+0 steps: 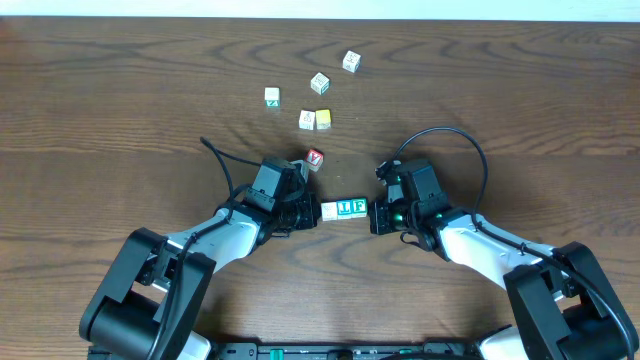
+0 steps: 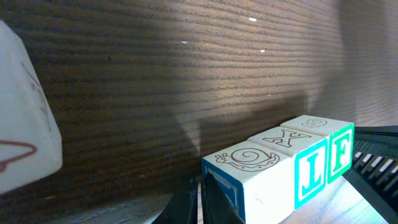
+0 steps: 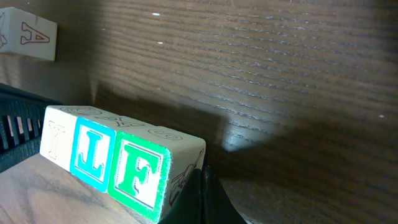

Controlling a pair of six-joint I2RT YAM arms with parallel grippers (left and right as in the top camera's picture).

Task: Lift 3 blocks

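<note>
Three blocks stand in a tight row between my two grippers: a cream-faced one (image 1: 329,210) (image 2: 249,160) (image 3: 56,140), a blue upside-down "T" one (image 1: 344,208) (image 2: 310,173) (image 3: 93,154) and a green "F" one (image 1: 358,207) (image 2: 340,155) (image 3: 140,177). My left gripper (image 1: 316,212) (image 2: 200,200) is shut, its tip pressed against the cream block's end. Pressed against the green block's end is the tip of my shut right gripper (image 1: 373,214) (image 3: 202,200). Whether the row touches the table, I cannot tell.
A red "Y" cube (image 1: 315,158) (image 2: 18,124) lies just behind my left gripper. Farther back are a yellow-faced cube (image 1: 323,119) and several other cubes (image 1: 319,83). A cube with an "A" face (image 3: 28,34) shows at the upper left of the right wrist view.
</note>
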